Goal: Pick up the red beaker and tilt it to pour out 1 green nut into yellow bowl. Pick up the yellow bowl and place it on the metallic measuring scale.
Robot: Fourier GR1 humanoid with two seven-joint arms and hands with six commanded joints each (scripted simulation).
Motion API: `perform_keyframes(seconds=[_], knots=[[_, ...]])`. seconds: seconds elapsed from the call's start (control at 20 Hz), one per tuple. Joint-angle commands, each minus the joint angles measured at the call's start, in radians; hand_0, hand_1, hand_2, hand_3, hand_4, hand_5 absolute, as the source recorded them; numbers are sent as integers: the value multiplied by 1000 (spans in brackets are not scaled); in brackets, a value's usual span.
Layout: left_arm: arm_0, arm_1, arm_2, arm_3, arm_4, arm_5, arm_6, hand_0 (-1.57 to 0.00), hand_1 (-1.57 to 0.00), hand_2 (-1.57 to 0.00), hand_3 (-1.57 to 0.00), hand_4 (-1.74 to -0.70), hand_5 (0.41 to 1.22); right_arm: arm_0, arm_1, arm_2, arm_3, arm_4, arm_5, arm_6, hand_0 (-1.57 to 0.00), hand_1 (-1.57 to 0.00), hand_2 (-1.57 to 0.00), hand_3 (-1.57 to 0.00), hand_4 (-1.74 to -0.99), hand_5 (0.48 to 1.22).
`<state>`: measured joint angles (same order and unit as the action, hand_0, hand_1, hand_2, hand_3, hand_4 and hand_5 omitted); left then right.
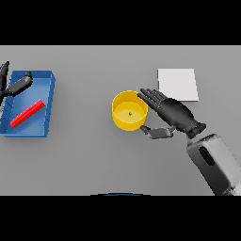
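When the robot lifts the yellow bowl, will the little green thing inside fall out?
Probably not. The yellow bowl has tall, upright walls, and the green nut sits low near the middle of its floor. The nut is loose, so it may slide if the bowl tilts. The right hand is open beside the rim, not yet gripping.

Plain grey table (94, 160) fills whole view, surface matte and uniform, no seams or markings. Light even and soft, faint shadows only. Blue tray (51, 101) with raised walls sits at left side, near edge of view. No walls, floor or windows visible beyond tabletop.
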<state>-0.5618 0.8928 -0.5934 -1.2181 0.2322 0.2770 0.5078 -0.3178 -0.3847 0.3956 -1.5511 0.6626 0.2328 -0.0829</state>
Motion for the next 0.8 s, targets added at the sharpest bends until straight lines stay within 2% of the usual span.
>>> perform_keyframes(seconds=[0.0,0.15,0.4,0.65,0.75], knots=[[5,-1,-3,-13,4,-1,4,0,0,0,0,-795,721,-24,-2,15,25,15,10,-4,1,1,1,1,-1269,662],[-20,-20,-14,-2,-9,6,25,0,0,0,0,-798,723,-82,1,54,74,33,55,-23,1,1,1,1,-1274,656],[-24,-26,-10,17,-9,3,10,1,1,1,1,-796,716,-188,1,120,177,71,122,-67,1,1,1,1,-1261,685],[-19,-13,-10,11,-4,-10,4,1,1,1,1,-795,729,-244,43,164,279,82,156,-94,1,1,1,1,-1243,682],[-28,-11,-7,0,-5,-8,5,1,1,1,1,-796,733,-260,34,182,308,93,176,-112,1,1,1,1,-1260,679]])
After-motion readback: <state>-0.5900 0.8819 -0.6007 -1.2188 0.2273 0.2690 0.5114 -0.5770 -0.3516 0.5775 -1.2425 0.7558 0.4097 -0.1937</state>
